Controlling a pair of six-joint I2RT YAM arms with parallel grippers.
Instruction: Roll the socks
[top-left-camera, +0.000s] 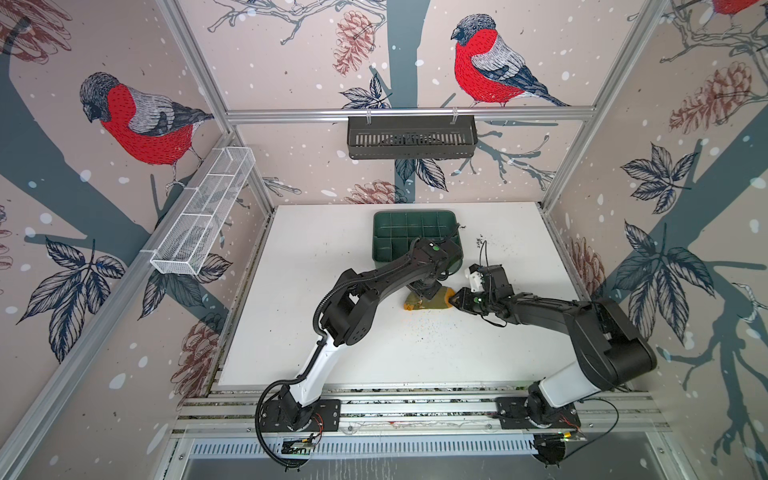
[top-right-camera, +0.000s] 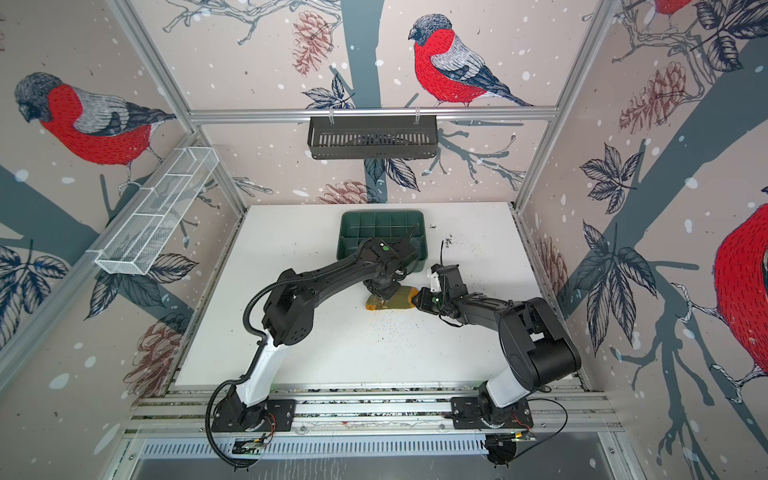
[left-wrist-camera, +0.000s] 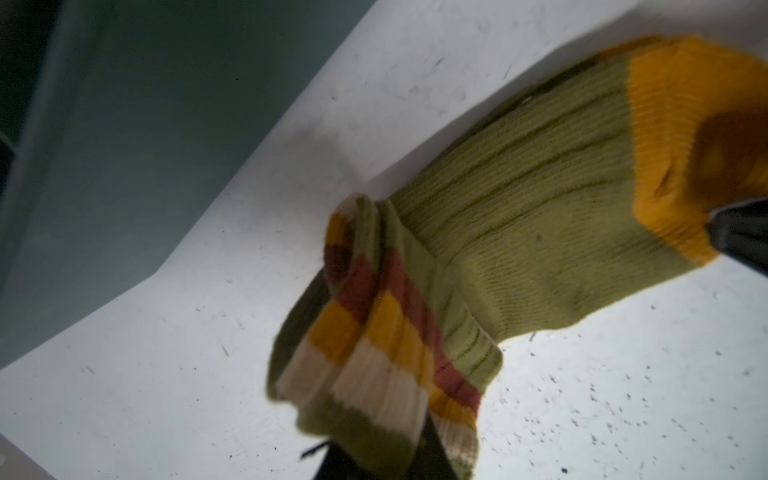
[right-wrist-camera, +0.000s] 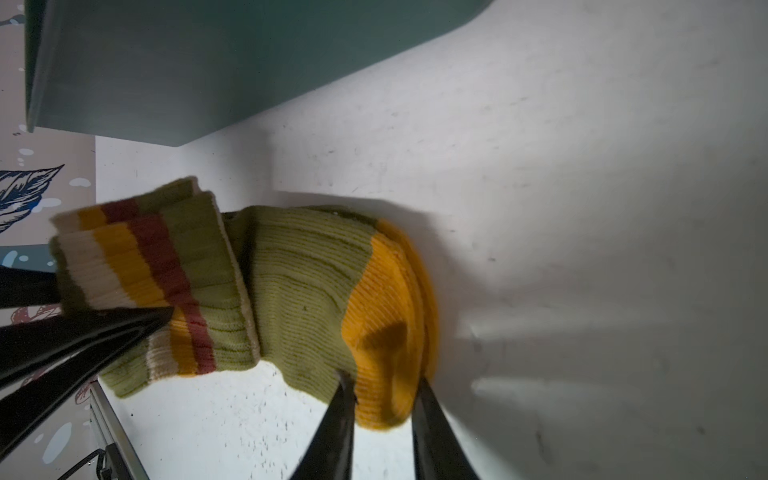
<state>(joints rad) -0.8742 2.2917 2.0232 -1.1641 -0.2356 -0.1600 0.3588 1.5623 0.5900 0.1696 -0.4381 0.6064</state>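
Both top views put the socks (top-left-camera: 430, 302) (top-right-camera: 395, 302) close to the centre of the worktop (top-left-camera: 332, 270), bunched into a short bundle with the orange toe end at 3 o'clock. Your left gripper (top-left-camera: 422, 291) stands over the 9 o'clock half, and its wrist hides much of the fabric from above.

Your left wrist view shows the socks (left-wrist-camera: 519, 216) lying one on the other. The striped cuffs are drawn up off the worktop and clamped in the left gripper (left-wrist-camera: 382, 461), whose jaws are shut tight on them. In your right wrist view, the right gripper (right-wrist-camera: 384, 395) has its jaws narrow, with the orange toe fold between them, not yet pinched. The cuffs (right-wrist-camera: 137, 270) are doubled back over the green leg.

I judge you are partway. The pair is stacked and folded over once, but no tight roll shows. You still have to wind the length up and tuck a cuff over it so it holds.

Around you, the dark green tray (top-left-camera: 388, 251) sits at 12 o'clock, its near wall just beside the socks. Dark crumbs (top-left-camera: 482, 241) lie at 1 o'clock, and fine specks (top-left-camera: 432, 330) dot the worktop at 6 o'clock. A black basket (top-left-camera: 411, 141) and a white mesh basket (top-left-camera: 203, 212) hang on the walls, well apart from the work.

What crowds you is the tray wall and your own two grippers, which are near each other over a short bundle.
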